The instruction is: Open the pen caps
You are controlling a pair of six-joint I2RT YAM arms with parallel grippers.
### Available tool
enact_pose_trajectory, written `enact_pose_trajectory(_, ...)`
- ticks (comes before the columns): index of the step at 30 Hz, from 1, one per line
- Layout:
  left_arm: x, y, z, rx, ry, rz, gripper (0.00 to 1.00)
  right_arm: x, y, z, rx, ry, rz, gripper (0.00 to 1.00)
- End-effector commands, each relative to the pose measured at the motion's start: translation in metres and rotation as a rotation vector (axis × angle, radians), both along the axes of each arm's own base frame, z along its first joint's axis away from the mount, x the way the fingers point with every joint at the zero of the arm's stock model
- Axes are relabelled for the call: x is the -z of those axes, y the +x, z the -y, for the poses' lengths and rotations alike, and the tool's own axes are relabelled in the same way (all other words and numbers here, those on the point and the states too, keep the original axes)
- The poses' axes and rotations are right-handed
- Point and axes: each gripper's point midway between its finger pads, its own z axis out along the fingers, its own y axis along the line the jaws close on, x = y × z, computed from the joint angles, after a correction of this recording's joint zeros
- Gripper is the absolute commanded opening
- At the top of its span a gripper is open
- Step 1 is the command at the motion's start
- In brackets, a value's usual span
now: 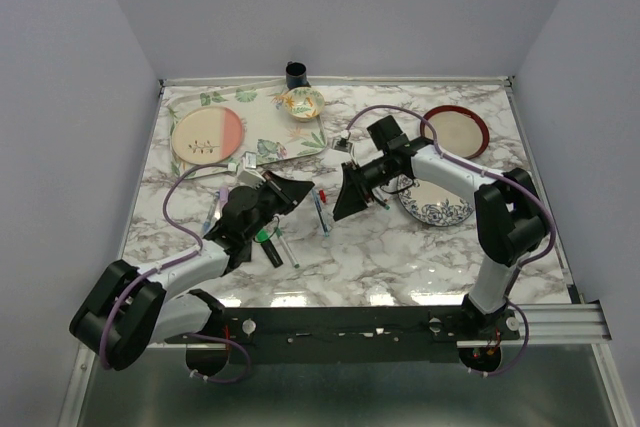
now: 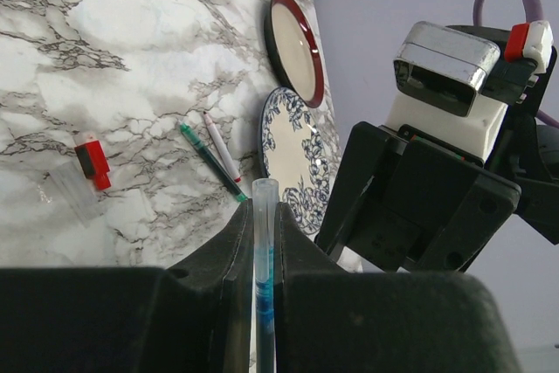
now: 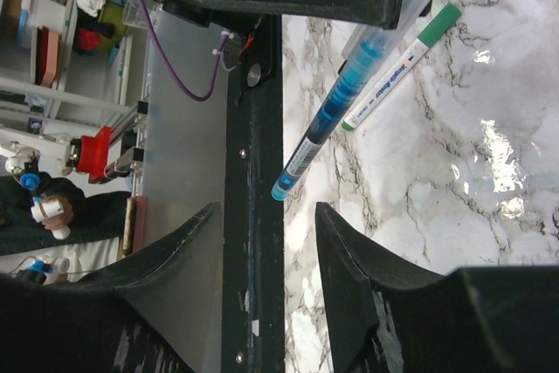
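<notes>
Your left gripper (image 2: 262,226) has its fingers closed tight on a blue pen (image 3: 336,98), holding it above the middle of the table (image 1: 430,257). Your right gripper (image 3: 266,238) stands about half open, its fingers short of the pen's cyan end, touching nothing. A loose red cap (image 2: 92,163) lies on the marble near the table's middle. Also on the table lies a white pen (image 3: 393,65) with a green cap (image 3: 441,19).

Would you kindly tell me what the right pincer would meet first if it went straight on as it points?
Most likely the free end of the blue pen, held by the left pincer; depth is unclear.
</notes>
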Motion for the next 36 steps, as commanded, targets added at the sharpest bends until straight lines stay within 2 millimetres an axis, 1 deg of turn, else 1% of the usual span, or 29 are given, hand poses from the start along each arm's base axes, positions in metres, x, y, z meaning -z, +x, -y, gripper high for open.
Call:
enact_pose_trajectory(1, -0.006, -0.001, 0.007, 0.012, -0.004, 0.038, 0.0, 0.006, -0.003, -0.005, -0.009, 0.0, -0.04, 0.55)
enact_pose_trajectory(3, -0.008, -0.003, 0.013, 0.027, -0.009, 0.04, 0.0, 0.008, -0.003, -0.007, -0.001, -0.011, -0.044, 0.55)
enact_pose_trajectory(6, -0.012, 0.001, 0.016, 0.004, -0.016, 0.047, 0.0, 0.012, -0.002, -0.01, 0.015, -0.03, -0.044, 0.55)
enact_pose_trajectory(12, -0.016, 0.0, 0.024, -0.014, -0.03, 0.052, 0.0, 0.025, 0.009, -0.012, 0.073, -0.083, -0.017, 0.55)
enact_pose_trajectory(13, -0.016, 0.0, 0.024, -0.019, -0.032, 0.051, 0.0, 0.027, 0.009, -0.012, 0.086, -0.097, -0.041, 0.55)
enact_pose_trajectory(17, -0.014, 0.001, 0.022, -0.058, -0.029, 0.037, 0.0, 0.03, 0.005, -0.015, 0.079, -0.1, -0.067, 0.54)
enact_pose_trajectory(18, -0.01, 0.003, 0.019, -0.084, -0.021, 0.027, 0.0, 0.03, 0.004, -0.016, 0.075, -0.1, -0.07, 0.53)
enact_pose_trajectory(21, -0.008, 0.004, 0.011, -0.135, -0.028, 0.015, 0.0, 0.031, -0.001, -0.02, 0.059, -0.103, -0.075, 0.51)
enact_pose_trajectory(24, -0.008, 0.004, 0.004, -0.164, -0.028, 0.013, 0.0, 0.031, -0.006, -0.023, 0.042, -0.109, -0.078, 0.44)
enact_pose_trajectory(25, -0.008, 0.004, 0.002, -0.177, -0.027, 0.012, 0.0, 0.032, -0.006, -0.024, 0.041, -0.114, -0.079, 0.31)
enact_pose_trajectory(26, -0.009, 0.003, -0.001, -0.183, -0.03, 0.016, 0.0, 0.033, -0.007, -0.024, 0.038, -0.12, -0.08, 0.21)
enact_pose_trajectory(27, -0.009, 0.003, -0.002, -0.184, -0.029, 0.018, 0.0, 0.032, -0.005, -0.025, 0.037, -0.118, -0.073, 0.09)
enact_pose_trajectory(28, -0.01, 0.002, -0.002, -0.184, -0.03, 0.021, 0.0, 0.033, -0.005, -0.025, 0.039, -0.127, -0.071, 0.01)
enact_pose_trajectory(30, -0.009, 0.0, -0.001, -0.171, -0.027, 0.021, 0.0, 0.033, -0.005, -0.024, 0.038, -0.133, -0.071, 0.01)
enact_pose_trajectory(32, -0.006, -0.004, 0.003, -0.138, -0.015, 0.025, 0.17, 0.029, -0.006, -0.024, 0.033, -0.121, -0.065, 0.01)
enact_pose_trajectory(33, -0.01, -0.005, 0.006, -0.121, -0.031, 0.046, 0.25, 0.026, -0.006, -0.024, 0.031, -0.117, -0.059, 0.01)
enact_pose_trajectory(34, -0.009, -0.007, 0.006, -0.112, -0.035, 0.047, 0.36, 0.024, -0.007, -0.024, 0.029, -0.111, -0.06, 0.0)
enact_pose_trajectory(35, -0.002, -0.009, 0.008, -0.094, -0.028, 0.035, 0.4, 0.022, -0.006, -0.024, 0.028, -0.103, -0.052, 0.01)
enact_pose_trajectory(36, -0.004, -0.01, 0.01, -0.083, -0.036, 0.042, 0.43, 0.021, -0.007, -0.024, 0.025, -0.102, -0.051, 0.01)
